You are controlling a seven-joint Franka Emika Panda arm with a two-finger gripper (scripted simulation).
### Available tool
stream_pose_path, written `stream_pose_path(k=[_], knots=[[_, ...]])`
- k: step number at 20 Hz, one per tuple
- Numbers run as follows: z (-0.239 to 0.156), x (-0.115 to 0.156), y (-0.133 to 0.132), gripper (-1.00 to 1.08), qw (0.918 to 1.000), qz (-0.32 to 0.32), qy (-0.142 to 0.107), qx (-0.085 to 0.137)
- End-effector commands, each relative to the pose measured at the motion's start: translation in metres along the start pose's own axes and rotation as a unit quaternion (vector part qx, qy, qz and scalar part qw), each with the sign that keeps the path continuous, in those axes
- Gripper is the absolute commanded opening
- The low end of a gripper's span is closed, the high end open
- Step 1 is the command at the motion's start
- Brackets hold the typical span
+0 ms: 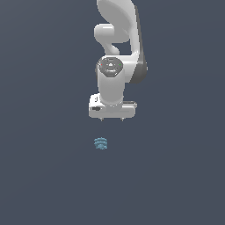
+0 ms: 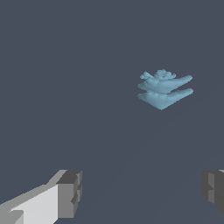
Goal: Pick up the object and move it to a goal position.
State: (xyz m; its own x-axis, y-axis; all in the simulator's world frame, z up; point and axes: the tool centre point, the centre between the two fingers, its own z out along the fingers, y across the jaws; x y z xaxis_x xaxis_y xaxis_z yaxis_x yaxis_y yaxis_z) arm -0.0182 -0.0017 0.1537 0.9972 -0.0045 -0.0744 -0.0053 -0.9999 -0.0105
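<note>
Gripper [image 1: 111,119] fingers [image 2: 69,194] are spread wide, nothing held or touched. Arm [image 1: 117,39] is posed vertically, hand pointed straight down above the dark worktop [image 1: 44,176]. Light-blue ridged object [image 1: 101,143] is seen on the worktop, apart from the fingertips, slightly toward the exterior view's left.

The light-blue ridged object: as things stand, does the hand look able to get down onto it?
Probably yes. The object lies alone on the bare surface, with nothing beside it. The hand hangs apart from it, fingers spread wide. It sits off-centre in the wrist view, so some shift seems needed.
</note>
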Motion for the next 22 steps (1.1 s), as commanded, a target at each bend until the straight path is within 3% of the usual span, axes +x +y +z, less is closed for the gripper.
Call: stream_pose_path(k=[1,10,22], knots=[[0.0,0.0,0.0,1.0,1.0,0.0,0.0,0.0],[-0.023,0.008,-0.003,1.0,0.9998,-0.001,0.02,-0.006],[-0.006,0.025,0.01,1.0,0.9997,-0.005,0.024,-0.006]])
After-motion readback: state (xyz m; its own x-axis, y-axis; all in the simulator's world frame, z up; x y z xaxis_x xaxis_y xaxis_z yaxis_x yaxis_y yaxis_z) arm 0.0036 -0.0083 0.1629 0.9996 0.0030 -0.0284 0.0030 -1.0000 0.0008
